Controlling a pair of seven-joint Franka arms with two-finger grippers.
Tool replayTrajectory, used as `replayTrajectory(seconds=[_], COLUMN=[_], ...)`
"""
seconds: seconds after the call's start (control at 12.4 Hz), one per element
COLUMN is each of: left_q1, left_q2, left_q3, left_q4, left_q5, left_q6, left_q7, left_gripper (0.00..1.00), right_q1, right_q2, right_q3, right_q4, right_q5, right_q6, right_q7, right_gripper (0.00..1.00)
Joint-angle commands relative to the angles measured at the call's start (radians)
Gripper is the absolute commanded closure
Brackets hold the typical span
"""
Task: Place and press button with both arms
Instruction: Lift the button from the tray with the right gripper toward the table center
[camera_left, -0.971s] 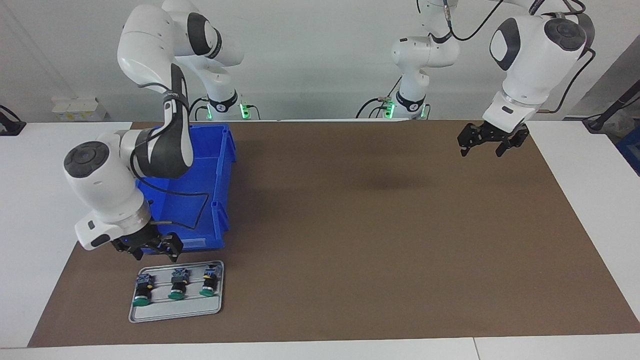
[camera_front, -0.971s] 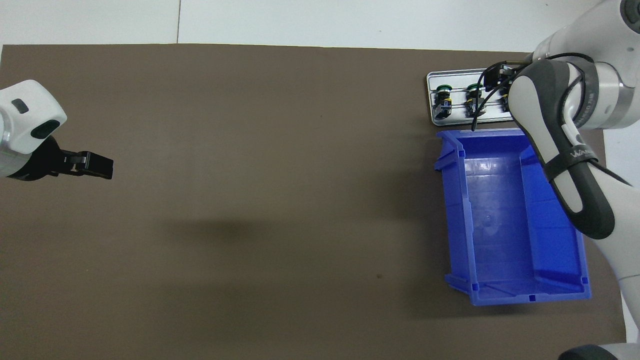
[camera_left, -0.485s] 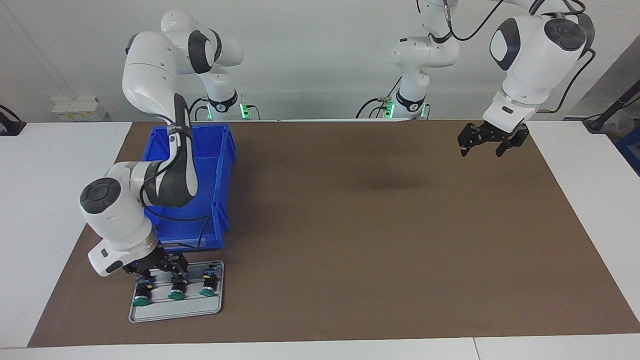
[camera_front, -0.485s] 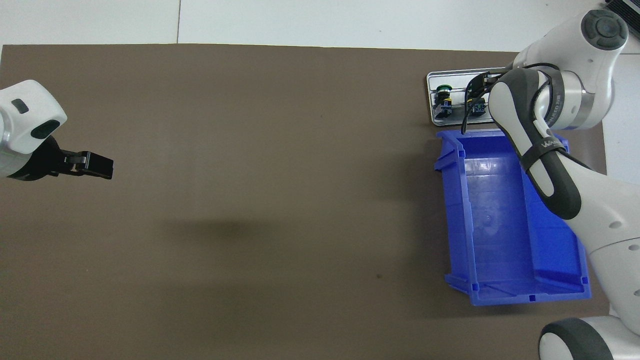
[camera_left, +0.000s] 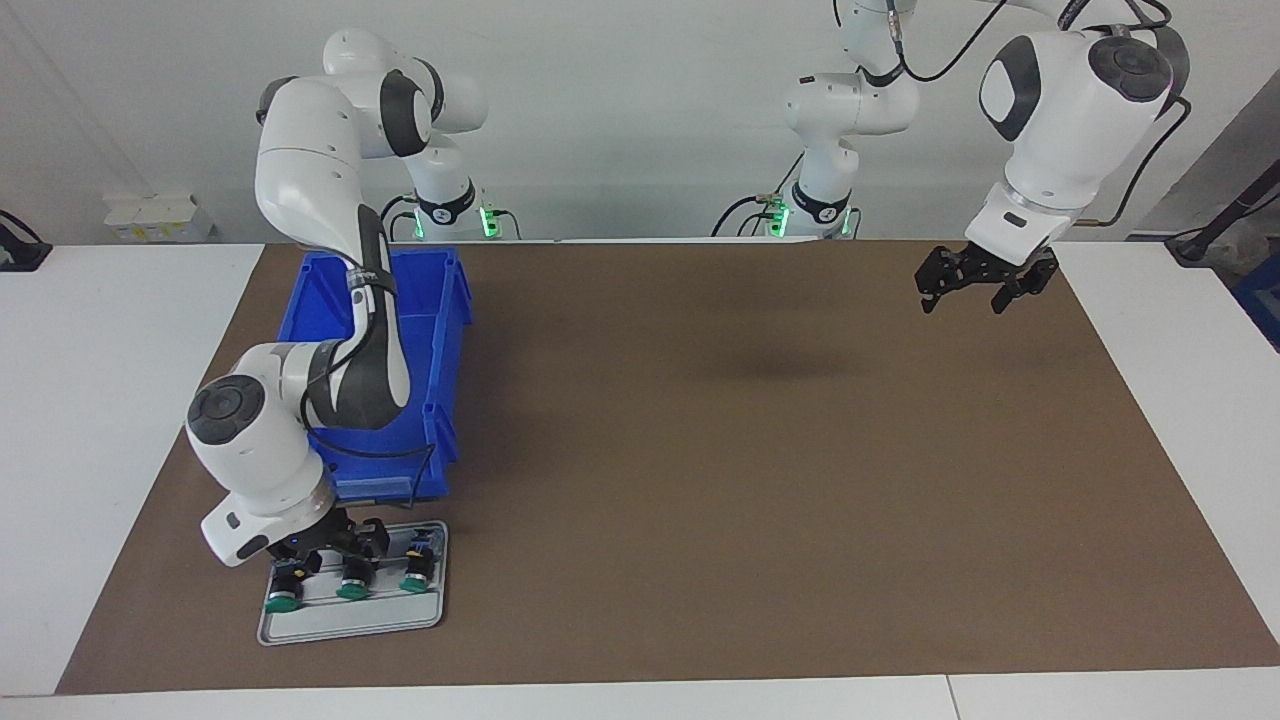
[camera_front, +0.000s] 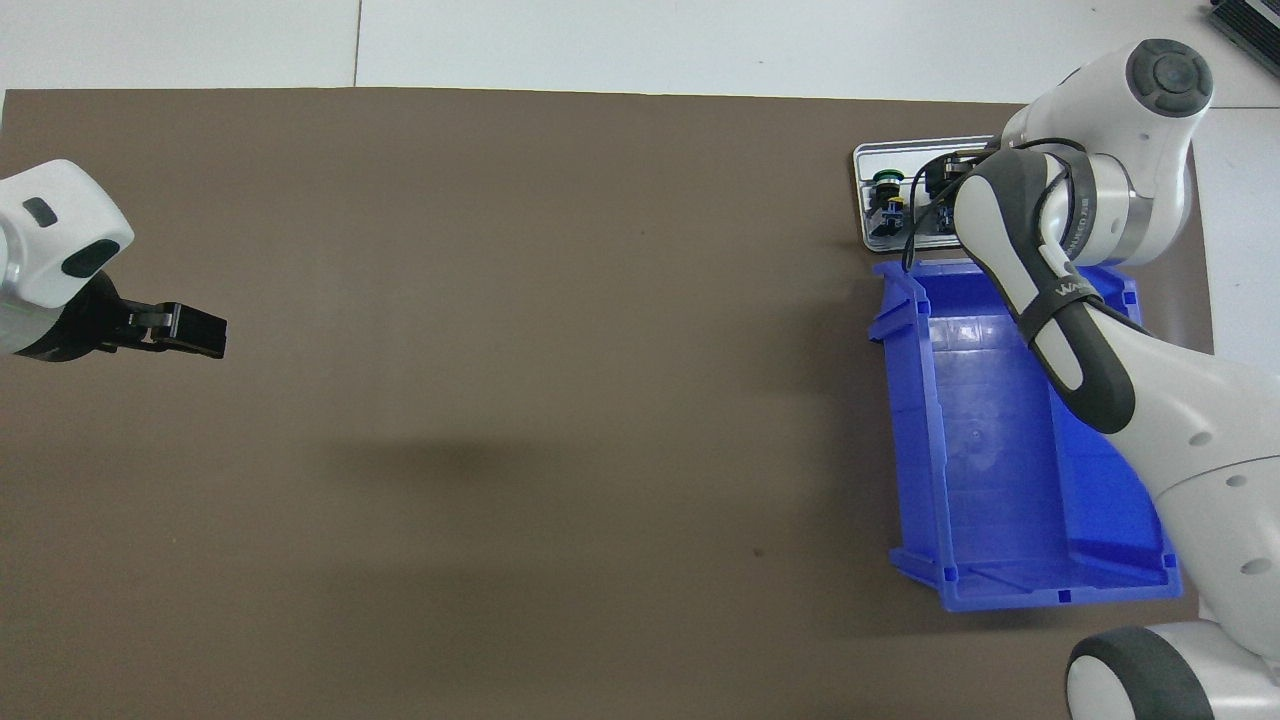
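Here, button (camera_left: 352, 575) lying flat on tray (camera_left: 350, 620), cap away from robots

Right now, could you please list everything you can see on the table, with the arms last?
mat: one, brown, covering the table.
bin: one, blue, at the right arm's end of the table.
tray: one, grey metal, beside the bin, farther from the robots.
buttons: three, green-capped, side by side on the tray.
right gripper: one, black, down at the middle button.
left gripper: one, black, open, waiting over the mat at the left arm's end.
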Motion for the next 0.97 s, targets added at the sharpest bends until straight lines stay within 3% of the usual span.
replayTrajectory(seconds=[0.0,0.57,0.73,0.81,0.89], left_q1=[0.012,0.012,0.012,0.012,0.012], left_q2=[-0.03,-0.03,-0.03,-0.03,-0.03], left_q3=[-0.006,-0.006,-0.006,-0.006,-0.006], left_q4=[-0.033,-0.033,-0.033,-0.033,-0.033], left_q5=[-0.002,-0.002,-0.002,-0.002,-0.002], left_q6=[0.016,0.016,0.016,0.016,0.016], left_q7=[0.004,0.004,0.004,0.004,0.004], left_gripper=[0.0,0.0,0.0,0.0,0.0], right_q1=[-0.005,-0.001,0.001,0.001,0.001], right_q2=[-0.014,-0.028,-0.034,-0.034,-0.04], right_q3=[0.005,0.005,0.007,0.005,0.005], right_q4=[-0.042,-0.076,-0.079,-0.079,-0.079], right_q5=[0.024,0.028,0.028,0.028,0.028], right_q6=[0.029,0.027,0.024,0.026,0.026], right_q7=[-0.03,-0.03,-0.03,-0.026,-0.018], right_gripper=[0.23,0.35,0.72,1.0,1.0])
